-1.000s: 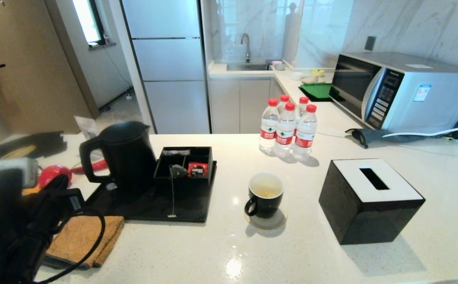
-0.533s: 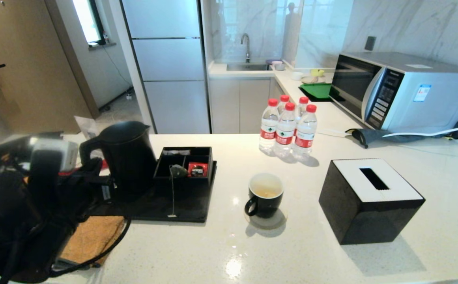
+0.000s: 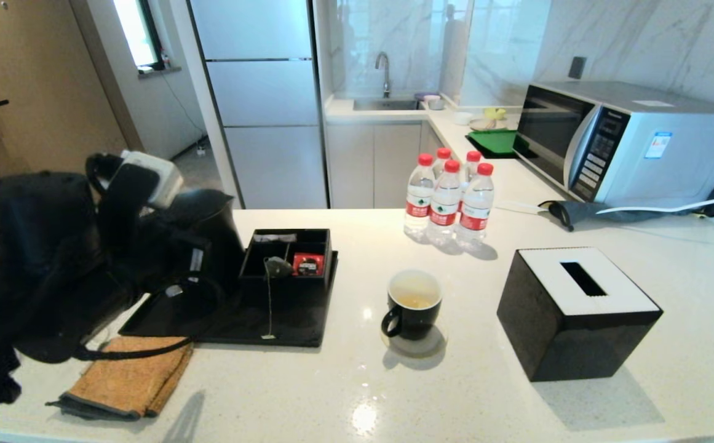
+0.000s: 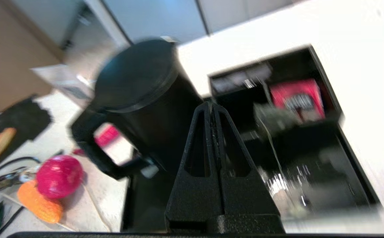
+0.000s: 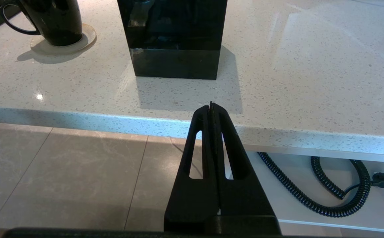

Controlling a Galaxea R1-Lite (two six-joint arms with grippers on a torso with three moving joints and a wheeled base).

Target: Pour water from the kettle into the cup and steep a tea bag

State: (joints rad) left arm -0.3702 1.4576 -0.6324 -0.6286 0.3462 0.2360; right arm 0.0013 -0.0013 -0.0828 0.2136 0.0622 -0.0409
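Room: we look into a kitchen with a tall pale fridge (image 3: 258,98), a sink with a tap (image 3: 384,92) and marble walls.
Tabletop: white speckled stone tabletop (image 3: 443,394); a brown cloth (image 3: 126,378) lies at its near left edge.
Writing: we can read nothing for certain; the microwave (image 3: 627,144) bears a small blue and white sticker, the five bottles (image 3: 449,197) red labels too small to read.
Kettle: matte black kettle (image 4: 139,109) with a domed lid and loop handle, upright at the left of a black tray (image 3: 252,320).
Tea bag: grey-green tea bag (image 3: 278,266) sits on the rim of a black compartment box (image 3: 287,253), its white string hanging down over the tray; a red sachet (image 3: 307,264) lies in the box beside it.
Cup: glossy black cup (image 3: 414,304) with a white inside stands on a clear coaster, right of the tray, with the water (image 3: 416,301) pale yellow and low inside.
Tissue box: black cube tissue box (image 3: 578,311) right of the cup.
Left end effector (image 4: 210,107): fingers pressed together, holding nothing, raised just beside the kettle's body.
Right end effector (image 5: 211,107): closed and empty, above and just outside the tabletop's near edge.
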